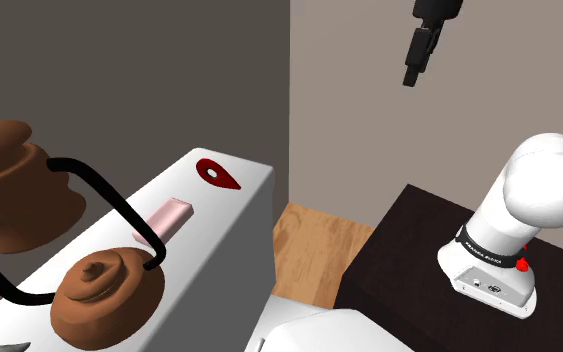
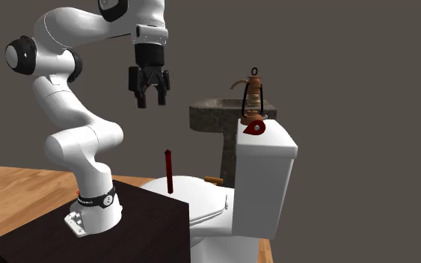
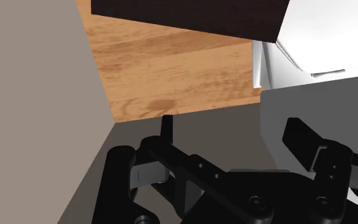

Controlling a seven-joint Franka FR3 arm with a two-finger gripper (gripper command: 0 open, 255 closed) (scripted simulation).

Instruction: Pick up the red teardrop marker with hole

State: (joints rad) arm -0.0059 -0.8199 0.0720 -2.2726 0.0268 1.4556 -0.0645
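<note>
Red marker (image 1: 218,173) lies flat on the toilet tank (image 1: 224,215); the jaws hang open, high above and well apart from it.

Seen from the shoulder view outward along the tank's white top: a brown swirled lump (image 1: 106,290) with a black cord (image 1: 107,192) looping past it, then a pink block (image 1: 170,219), then the marker at the far corner, its hole showing. A taller brown piece (image 2: 253,93), perhaps a lantern, also stands on the tank. The white arm (image 2: 74,142) rises from the dark stand (image 2: 156,220) beside the toilet bowl (image 2: 201,213); its jaws point down, spread, nothing between them. Behind the tank stands a grey basin (image 2: 214,116).
</note>
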